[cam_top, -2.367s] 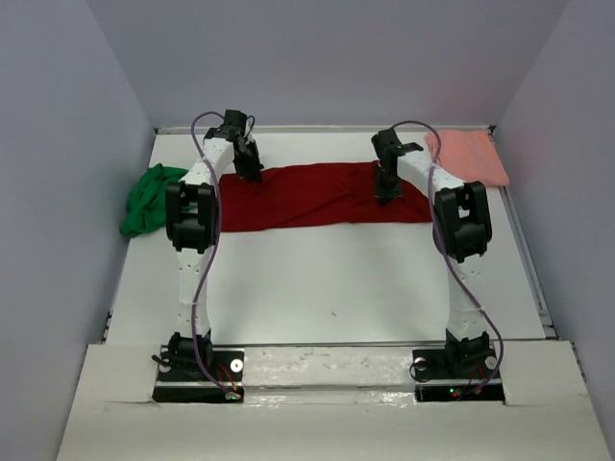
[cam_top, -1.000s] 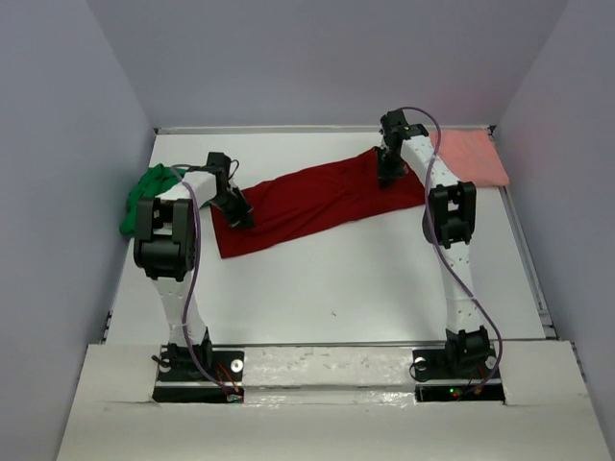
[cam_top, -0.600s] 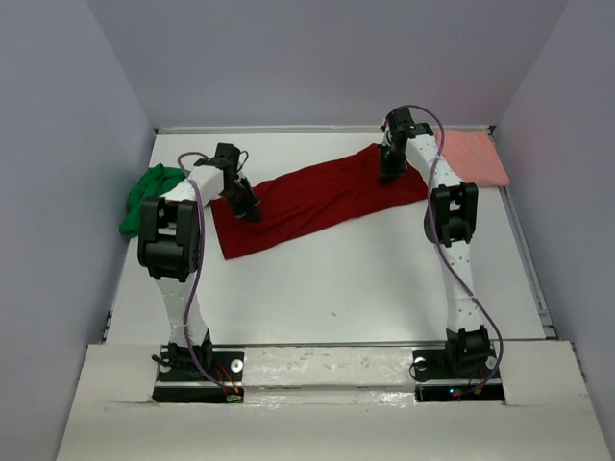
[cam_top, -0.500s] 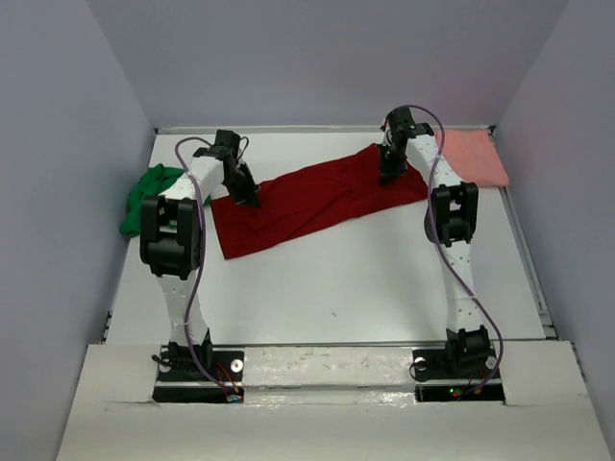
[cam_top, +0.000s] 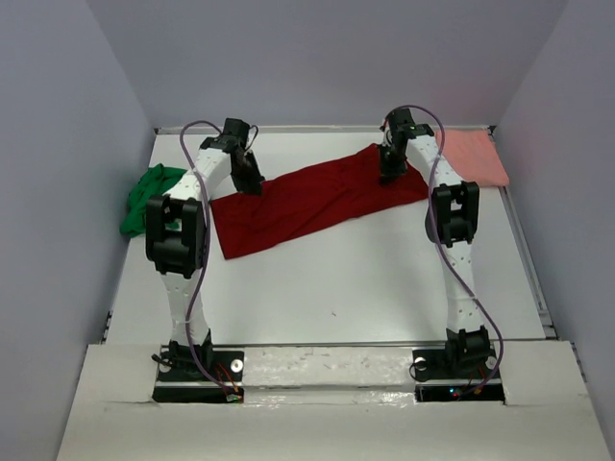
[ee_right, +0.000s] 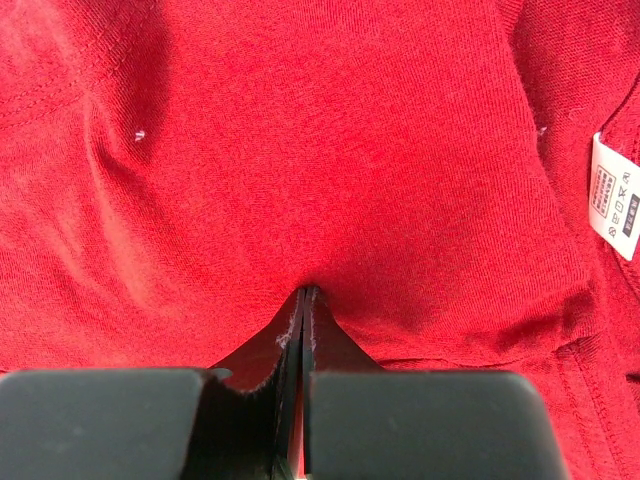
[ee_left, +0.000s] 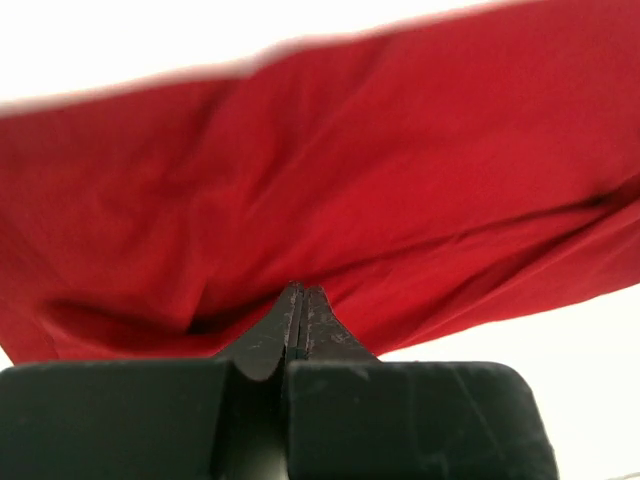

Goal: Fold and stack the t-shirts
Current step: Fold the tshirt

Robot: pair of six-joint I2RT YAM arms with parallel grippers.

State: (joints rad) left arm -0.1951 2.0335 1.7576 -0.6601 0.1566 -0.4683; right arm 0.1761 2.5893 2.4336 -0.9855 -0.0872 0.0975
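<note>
Top external view: the dark red t-shirt [cam_top: 307,204] is laid diagonally at upper centre and is pinched by the closed right gripper [cam_top: 388,175] at right, the closed left gripper empty above it at left.

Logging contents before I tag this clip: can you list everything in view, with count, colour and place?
dark red t-shirt: one, dark red, spread slantwise across the far middle of the table
green t-shirt: one, bright green, bunched at the far left edge
pink t-shirt: one, salmon pink, lying at the far right corner
care label: one, white, on the dark red t-shirt, seen in the right wrist view
table: one, white, under all three shirts
left gripper: one, black, shut and empty above the dark red t-shirt near its left end
right gripper: one, black, shut on the dark red t-shirt near its right end
</note>
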